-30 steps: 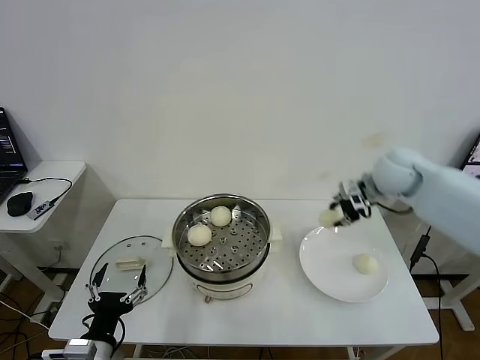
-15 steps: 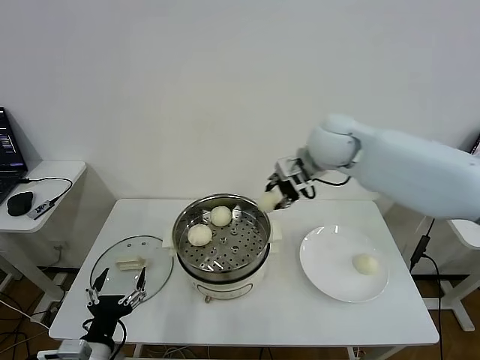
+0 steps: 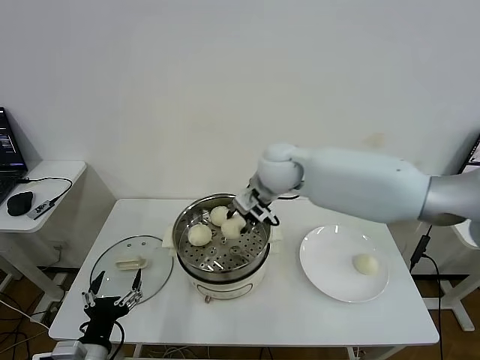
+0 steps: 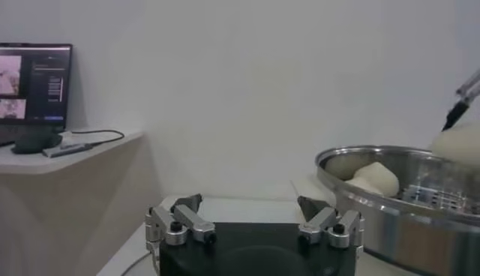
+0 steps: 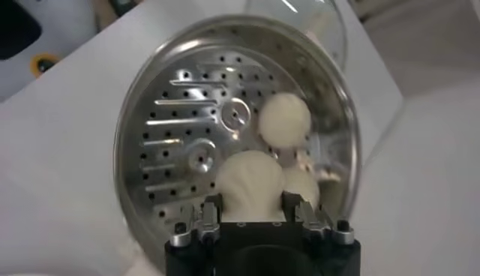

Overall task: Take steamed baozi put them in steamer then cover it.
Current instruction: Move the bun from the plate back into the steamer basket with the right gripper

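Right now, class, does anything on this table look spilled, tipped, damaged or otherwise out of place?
Nothing stands out. The steamer sits upright with two baozi on its tray, the right gripper holds a third baozi over it, one bun waits on the plate, and the glass cover lies flat beside the pot.

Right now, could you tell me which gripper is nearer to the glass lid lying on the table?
Left. The left gripper hovers open at the cover's near edge, while the right gripper is over the steamer, shut on a baozi.
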